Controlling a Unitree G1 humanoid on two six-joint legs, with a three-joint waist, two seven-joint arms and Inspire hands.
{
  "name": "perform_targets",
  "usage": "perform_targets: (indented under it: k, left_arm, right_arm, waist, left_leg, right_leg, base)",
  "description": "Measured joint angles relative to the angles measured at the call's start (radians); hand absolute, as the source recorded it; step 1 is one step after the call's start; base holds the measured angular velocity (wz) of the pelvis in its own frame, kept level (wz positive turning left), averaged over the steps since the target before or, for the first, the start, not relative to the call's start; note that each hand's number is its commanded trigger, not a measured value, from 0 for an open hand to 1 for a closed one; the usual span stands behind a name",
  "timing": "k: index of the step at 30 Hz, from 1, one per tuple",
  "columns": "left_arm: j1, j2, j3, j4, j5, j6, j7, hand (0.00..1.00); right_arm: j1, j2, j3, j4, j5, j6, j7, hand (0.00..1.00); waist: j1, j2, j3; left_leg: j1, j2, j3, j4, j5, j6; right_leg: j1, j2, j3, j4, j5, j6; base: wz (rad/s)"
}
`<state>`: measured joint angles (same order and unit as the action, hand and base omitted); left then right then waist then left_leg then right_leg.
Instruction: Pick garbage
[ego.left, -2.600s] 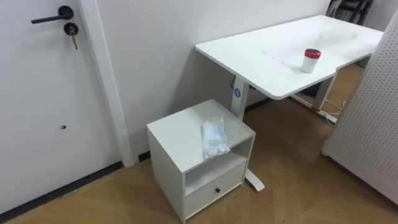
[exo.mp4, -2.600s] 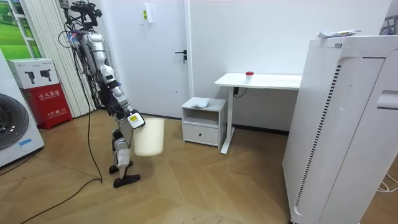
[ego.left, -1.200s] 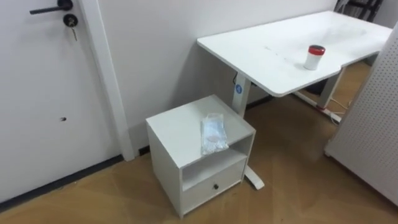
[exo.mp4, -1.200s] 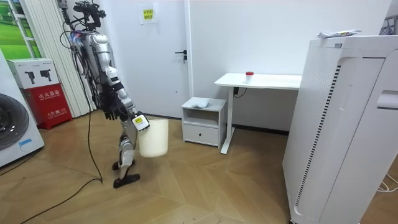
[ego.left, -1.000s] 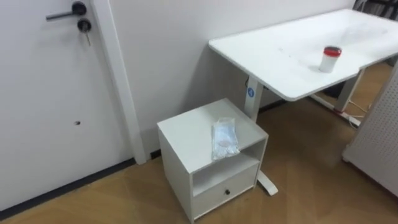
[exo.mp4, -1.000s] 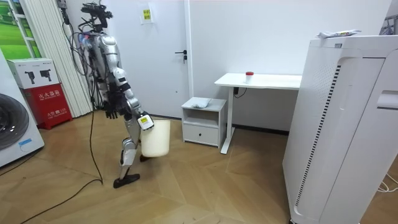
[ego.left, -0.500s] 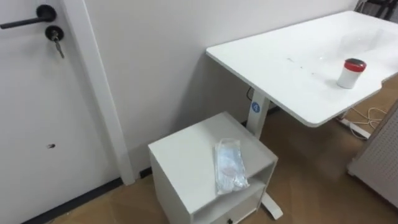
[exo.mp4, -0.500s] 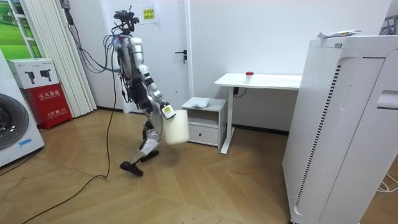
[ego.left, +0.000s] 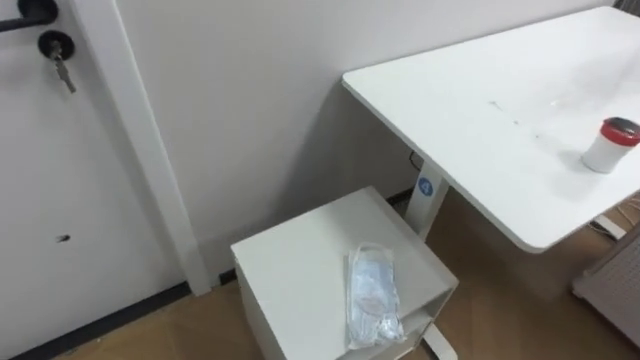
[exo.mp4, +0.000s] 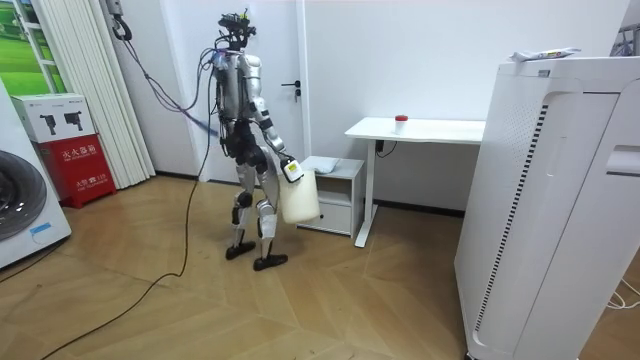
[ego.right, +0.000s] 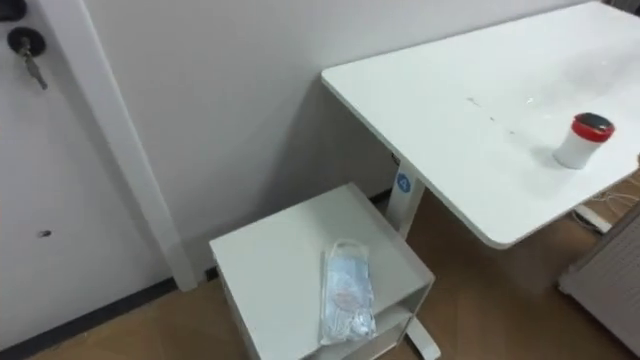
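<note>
Packet of clear crinkled plastic (ego.left: 372, 297) lies untouched on the low white cabinet (ego.left: 290, 270), by its top's front edge. Just beside it, the white counter (ego.left: 480, 120) bears a red-lidded white jar (ego.left: 610, 146); a white door (ego.left: 50, 150) stands to the left. In the room view the robot, having walked up since earlier, stands at the cabinet. Its right hand (exo.mp4: 289, 168) carries a white plastic bin (exo.mp4: 300, 197), but its clasp cannot be told.

Open room over the little cabinet

The space over the white cabinet (ego.left: 300, 270) is open from the front and from above, and a flat plastic bag (ego.left: 372, 296) lies on it. The wall (ego.left: 250, 100) is close behind. The desk (ego.left: 470, 110) sticks out higher up on the right, and its leg (ego.left: 424, 192) stands just beside the cabinet.
</note>
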<state>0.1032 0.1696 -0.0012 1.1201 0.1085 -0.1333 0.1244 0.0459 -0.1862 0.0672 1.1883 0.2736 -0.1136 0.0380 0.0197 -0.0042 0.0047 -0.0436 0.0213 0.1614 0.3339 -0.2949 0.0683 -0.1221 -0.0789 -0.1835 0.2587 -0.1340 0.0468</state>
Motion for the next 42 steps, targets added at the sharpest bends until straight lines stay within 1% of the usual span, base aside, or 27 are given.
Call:
perform_targets:
  k: [2, 3, 4, 5, 6, 7, 8, 9, 10, 11, 12, 13, 15, 18, 20, 22, 26, 27, 29, 30, 31, 34, 35, 37, 38, 39, 42]
  left_arm:
    - [-0.021, -0.001, -0.001, -0.002, 0.012, -0.003, 0.020, 0.00]
    - [-0.044, 0.000, -0.001, -0.002, 0.009, -0.007, 0.026, 0.00]
    - [-0.063, 0.002, -0.004, -0.003, 0.008, -0.009, 0.029, 0.00]
    - [-0.116, -0.009, -0.011, -0.016, 0.013, -0.013, 0.036, 0.00]
    - [-0.166, -0.016, -0.032, -0.070, 0.028, -0.029, 0.047, 0.00]
    - [-0.184, -0.014, -0.040, -0.083, 0.035, -0.045, 0.059, 0.00]
    - [-0.213, -0.013, -0.043, -0.080, 0.045, -0.063, 0.085, 0.00]
    - [-0.239, -0.016, -0.054, -0.075, 0.053, -0.065, 0.106, 0.00]
    - [-0.252, -0.016, -0.062, -0.075, 0.053, -0.065, 0.115, 0.00]
    - [-0.282, -0.018, -0.072, -0.076, 0.054, -0.067, 0.130, 0.00]
    - [-0.313, -0.015, -0.080, -0.078, 0.053, -0.079, 0.140, 0.00]
    - [-0.331, -0.012, -0.080, -0.077, 0.048, -0.085, 0.144, 0.00]
    - [-0.385, 0.001, -0.081, -0.078, 0.020, -0.099, 0.162, 0.00]
    - [-0.432, 0.016, -0.080, -0.077, 0.017, -0.107, 0.198, 0.00]
    - [-0.440, 0.024, -0.081, -0.078, 0.019, -0.132, 0.220, 0.00]
    - [-0.448, 0.031, -0.082, -0.078, 0.018, -0.142, 0.241, 0.00]
    - [-0.480, 0.054, -0.134, -0.074, 0.012, -0.150, 0.285, 0.00]
    - [-0.507, 0.054, -0.143, -0.064, 0.014, -0.151, 0.297, 0.00]
    - [-0.539, 0.054, -0.146, -0.061, 0.020, -0.155, 0.313, 0.00]
    - [-0.561, 0.054, -0.152, -0.061, 0.023, -0.156, 0.324, 0.00]
    - [-0.570, 0.054, -0.157, -0.061, 0.023, -0.156, 0.329, 0.00]
    - [-0.613, 0.057, -0.182, -0.062, 0.032, -0.159, 0.351, 0.00]
    - [-0.629, 0.065, -0.202, -0.062, 0.033, -0.159, 0.354, 0.00]
    - [-0.646, 0.078, -0.216, -0.070, 0.040, -0.159, 0.357, 0.00]
    - [-0.658, 0.082, -0.224, -0.070, 0.040, -0.159, 0.367, 0.00]
    - [-0.670, 0.083, -0.228, -0.070, 0.044, -0.159, 0.378, 0.00]
    - [-0.690, 0.091, -0.238, -0.070, 0.061, -0.159, 0.415, 0.00]
  right_arm:
    - [-0.020, -0.002, 0.013, 0.022, 0.000, -0.008, 0.008, 1.00]
    - [-0.035, 0.000, 0.022, 0.025, -0.001, -0.012, 0.009, 1.00]
    - [-0.049, 0.004, 0.023, 0.031, -0.005, -0.018, 0.008, 1.00]
    - [-0.054, 0.008, 0.013, 0.048, -0.008, -0.034, 0.007, 1.00]
    - [-0.064, -0.008, -0.017, 0.070, -0.008, -0.041, 0.007, 1.00]
    - [-0.084, -0.004, -0.019, 0.089, -0.009, -0.036, 0.007, 1.00]
    - [-0.119, 0.001, -0.002, 0.109, -0.010, -0.037, 0.009, 1.00]
    - [-0.138, 0.000, 0.021, 0.107, -0.010, -0.043, 0.011, 1.00]
    - [-0.149, -0.002, 0.029, 0.106, -0.009, -0.047, 0.017, 1.00]
    - [-0.162, -0.006, 0.044, 0.103, -0.011, -0.047, 0.022, 1.00]
    - [-0.174, -0.008, 0.064, 0.102, -0.016, -0.036, 0.025, 1.00]
    - [-0.181, -0.008, 0.069, 0.102, -0.017, -0.030, 0.030, 1.00]
    - [-0.204, -0.008, 0.083, 0.097, -0.002, -0.018, 0.032, 1.00]
    - [-0.236, -0.017, 0.109, 0.093, 0.030, -0.026, 0.035, 1.00]
    - [-0.238, -0.019, 0.110, 0.093, 0.040, -0.036, 0.047, 1.00]
    - [-0.243, -0.019, 0.111, 0.090, 0.059, -0.041, 0.051, 1.00]
    - [-0.242, -0.019, 0.165, 0.067, 0.153, -0.061, 0.052, 1.00]
    - [-0.241, -0.019, 0.176, 0.058, 0.164, -0.065, 0.050, 1.00]
    - [-0.240, -0.019, 0.190, 0.036, 0.179, -0.072, 0.050, 1.00]
    - [-0.240, -0.019, 0.200, 0.021, 0.186, -0.072, 0.048, 1.00]
    - [-0.238, -0.020, 0.207, 0.015, 0.189, -0.072, 0.047, 1.00]
    - [-0.242, -0.022, 0.219, 0.008, 0.189, -0.081, 0.041, 1.00]
    - [-0.243, -0.022, 0.225, 0.000, 0.194, -0.083, 0.039, 1.00]
    - [-0.242, -0.022, 0.228, -0.024, 0.203, -0.082, 0.036, 1.00]
    - [-0.242, -0.022, 0.228, -0.033, 0.204, -0.082, 0.031, 1.00]
    - [-0.242, -0.022, 0.231, -0.040, 0.206, -0.082, 0.029, 1.00]
    - [-0.242, -0.022, 0.236, -0.056, 0.217, -0.082, 0.023, 1.00]
  waist:
    - [-0.011, 0.001, -0.0002]
    - [-0.016, -0.007, 0.0056]
    - [-0.018, -0.028, 0.0221]
    - [-0.018, -0.032, 0.0204]
    - [-0.012, -0.010, 0.0169]
    - [0.009, -0.021, 0.0213]
    - [0.028, -0.031, 0.0223]
    - [0.035, -0.018, 0.0305]
    - [0.030, -0.011, 0.0338]
    - [0.020, 0.008, 0.0344]
    - [0.008, 0.025, 0.0398]
    - [0.004, 0.029, 0.0434]
    - [-0.017, 0.041, 0.0480]
    - [-0.057, 0.047, 0.0504]
    - [-0.075, 0.047, 0.0510]
    - [-0.092, 0.049, 0.0535]
    - [-0.132, 0.050, 0.0590]
    - [-0.138, 0.050, 0.0618]
    - [-0.152, 0.050, 0.0630]
    - [-0.155, 0.052, 0.0690]
    - [-0.156, 0.053, 0.0709]
    - [-0.168, 0.053, 0.0721]
    - [-0.176, 0.053, 0.0734]
    - [-0.183, 0.053, 0.0742]
    - [-0.187, 0.053, 0.0758]
    - [-0.198, 0.054, 0.0802]
    - [-0.214, 0.058, 0.0840]
  left_leg:
    - [-0.017, 0.001, 0.001, 0.014, 0.002, -0.004]
    - [-0.072, -0.001, 0.017, 0.106, 0.006, -0.012]
    - [-0.129, -0.004, 0.030, 0.175, -0.005, -0.033]
    - [-0.239, -0.020, 0.011, 0.139, -0.004, -0.039]
    - [-0.350, 0.017, 0.004, 0.082, 0.122, -0.003]
    - [-0.370, 0.015, 0.029, 0.116, 0.123, 0.013]
    - [-0.374, 0.014, 0.072, 0.121, 0.119, 0.019]
    - [-0.375, 0.021, 0.083, 0.139, 0.119, 0.020]
    - [-0.375, 0.022, 0.084, 0.145, 0.118, 0.021]
    - [-0.381, 0.022, 0.090, 0.151, 0.110, 0.028]
    - [-0.385, 0.023, 0.090, 0.147, 0.097, 0.037]
    - [-0.392, 0.023, 0.094, 0.148, 0.094, 0.037]
    - [-0.434, 0.025, 0.113, 0.167, 0.095, 0.036]
    - [-0.474, 0.036, 0.134, 0.199, 0.095, 0.030]
    - [-0.492, 0.045, 0.135, 0.209, 0.099, 0.023]
    - [-0.514, 0.056, 0.135, 0.221, 0.102, 0.018]
    - [-0.563, 0.083, 0.138, 0.239, 0.108, 0.011]
    - [-0.578, 0.091, 0.139, 0.247, 0.108, 0.011]
    - [-0.604, 0.100, 0.139, 0.257, 0.109, 0.010]
    - [-0.614, 0.109, 0.139, 0.266, 0.108, 0.010]
    - [-0.618, 0.112, 0.139, 0.269, 0.107, 0.009]
    - [-0.639, 0.116, 0.139, 0.275, 0.103, 0.006]
    - [-0.649, 0.117, 0.139, 0.285, 0.102, 0.005]
    - [-0.668, 0.124, 0.141, 0.308, 0.089, 0.001]
    - [-0.680, 0.128, 0.141, 0.324, 0.082, -0.001]
    - [-0.685, 0.130, 0.141, 0.333, 0.075, -0.001]
    - [-0.704, 0.144, 0.142, 0.348, 0.062, -0.006]
  right_leg:
    - [-0.011, 0.001, 0.003, 0.003, 0.000, 0.000]
    - [-0.016, -0.015, 0.040, 0.004, 0.000, -0.001]
    - [-0.015, -0.031, 0.093, -0.003, -0.001, 0.000]
    - [-0.040, -0.047, 0.170, -0.002, 0.000, 0.007]
    - [-0.110, -0.044, 0.177, 0.053, -0.023, 0.031]
    - [-0.143, -0.053, 0.182, 0.091, -0.051, 0.048]
    - [-0.175, -0.058, 0.163, 0.129, -0.067, 0.052]
    - [-0.188, -0.055, 0.153, 0.139, -0.060, 0.040]
    - [-0.194, -0.050, 0.148, 0.137, -0.052, 0.032]
    - [-0.206, -0.046, 0.126, 0.139, -0.047, 0.032]
    - [-0.218, -0.045, 0.126, 0.153, -0.053, 0.041]
    - [-0.234, -0.047, 0.127, 0.167, -0.057, 0.045]
    - [-0.321, -0.058, 0.127, 0.250, -0.067, 0.037]
    - [-0.395, -0.063, 0.126, 0.318, -0.079, 0.021]
    - [-0.419, -0.057, 0.124, 0.327, -0.082, 0.014]
    - [-0.445, -0.049, 0.125, 0.334, -0.080, 0.012]
    - [-0.491, -0.025, 0.124, 0.333, -0.058, -0.007]
    - [-0.505, -0.020, 0.123, 0.335, -0.054, -0.013]
    - [-0.522, -0.013, 0.124, 0.337, -0.051, -0.018]
    - [-0.528, -0.004, 0.124, 0.333, -0.047, -0.021]
    - [-0.529, -0.002, 0.124, 0.332, -0.047, -0.021]
    - [-0.552, 0.003, 0.129, 0.335, -0.047, -0.023]
    - [-0.563, 0.003, 0.129, 0.342, -0.047, -0.024]
    - [-0.587, 0.003, 0.128, 0.366, -0.053, -0.030]
    - [-0.599, 0.004, 0.127, 0.381, -0.061, -0.032]
    - [-0.606, 0.004, 0.127, 0.393, -0.069, -0.033]
    - [-0.623, 0.008, 0.119, 0.403, -0.078, -0.039]
  base:
    - [0.20]
    - [0.34]
    - [0.66]
    - [0.88]
    - [0.69]
    - [0.06]
    - [-0.53]
    - [-0.55]
    - [-0.40]
    - [-0.25]
    - [-0.23]
    - [-0.30]
    - [-0.36]
    - [-0.24]
    - [-0.24]
    - [-0.23]
    - [-0.14]
    - [-0.09]
    - [-0.08]
    - [-0.11]
    - [-0.11]
    - [-0.04]
    - [0.00]
    - [-0.07]
    - [-0.06]
    - [0.00]
    - [-0.08]
